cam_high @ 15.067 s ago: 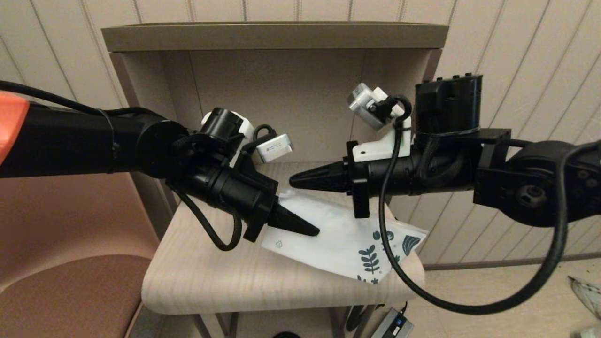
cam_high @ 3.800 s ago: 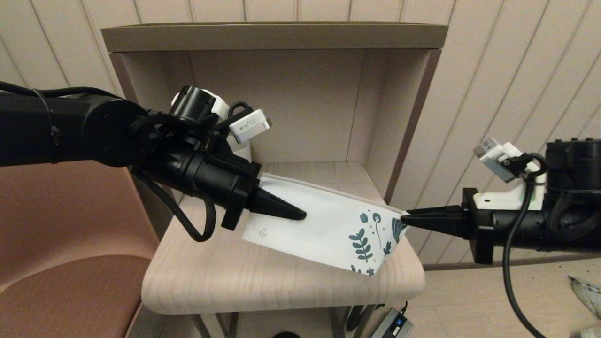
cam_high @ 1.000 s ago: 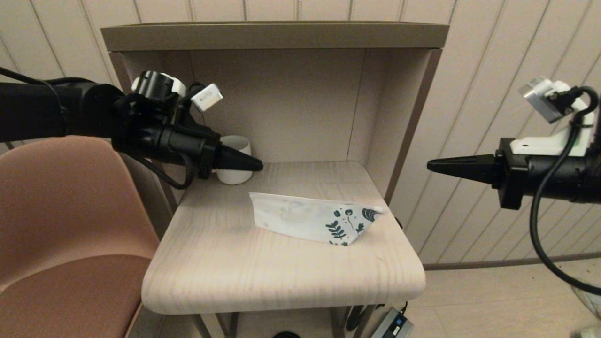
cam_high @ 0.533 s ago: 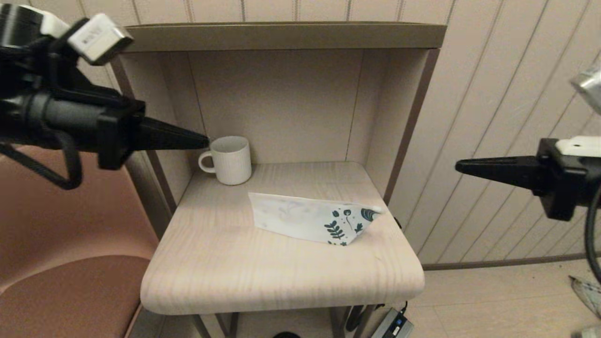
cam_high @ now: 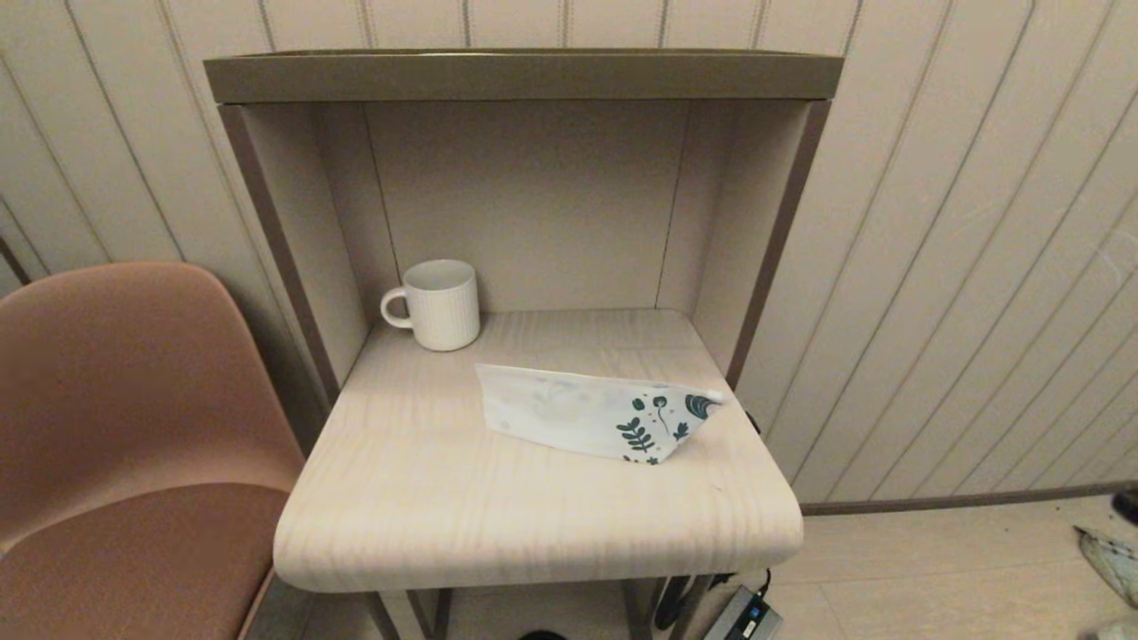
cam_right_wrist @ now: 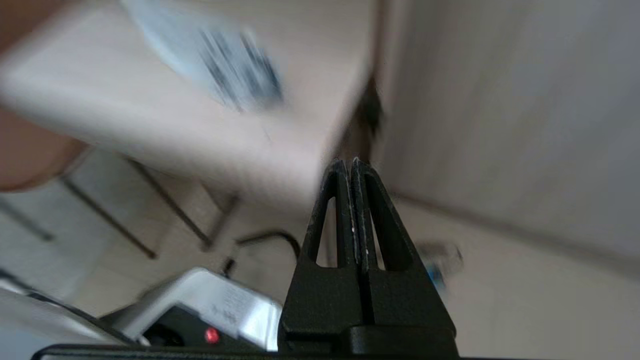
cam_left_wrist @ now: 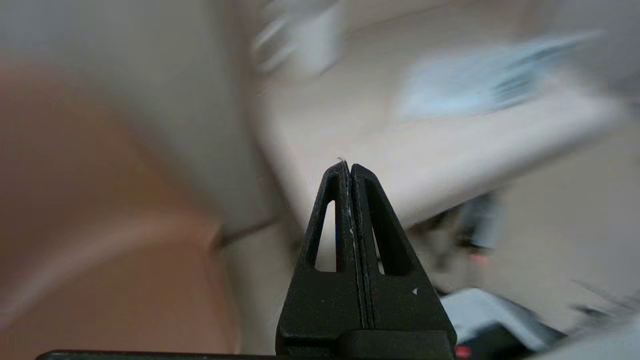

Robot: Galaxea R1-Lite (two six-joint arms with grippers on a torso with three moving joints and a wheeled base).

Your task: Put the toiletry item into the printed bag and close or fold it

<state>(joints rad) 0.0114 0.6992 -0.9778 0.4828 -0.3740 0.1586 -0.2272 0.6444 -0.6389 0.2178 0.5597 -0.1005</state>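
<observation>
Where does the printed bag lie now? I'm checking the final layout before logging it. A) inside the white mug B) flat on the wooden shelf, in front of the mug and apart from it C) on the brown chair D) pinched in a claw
B: the printed bag lies flat on the shelf, in front of the mug, with a gap between them.

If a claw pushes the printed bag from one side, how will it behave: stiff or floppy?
Probably floppy: the printed bag lies folded, one edge raised off the table, so a push may crumple it. It looks thin, so likely light and apt to slide on the smooth wood.
</observation>
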